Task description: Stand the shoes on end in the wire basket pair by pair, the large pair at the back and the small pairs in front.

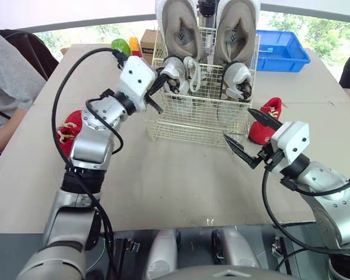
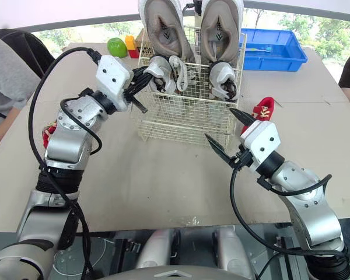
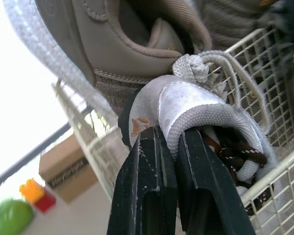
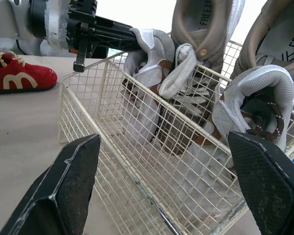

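Observation:
The cream wire basket point(image 1: 192, 119) stands mid-table with a large beige pair point(image 1: 181, 26) upright at its back. Two small grey-white shoes stand in front of them. My left gripper point(image 1: 163, 77) is shut on the heel of the left small grey shoe point(image 1: 176, 70) at the basket's left rim; its fingers point(image 3: 152, 186) pinch that heel. The other small grey shoe point(image 1: 236, 79) stands at the basket's right. One red shoe point(image 1: 67, 128) lies on the table left of the basket, another red shoe point(image 1: 267, 119) to its right. My right gripper point(image 1: 254, 137) hangs open in front of the basket's right corner.
A blue bin point(image 1: 280, 49) sits at the back right. A cardboard box point(image 1: 147, 41), a green ball point(image 1: 121, 45) and a red-yellow block point(image 1: 134, 48) stand behind the basket on the left. A person point(image 1: 6, 93) sits at the table's left edge.

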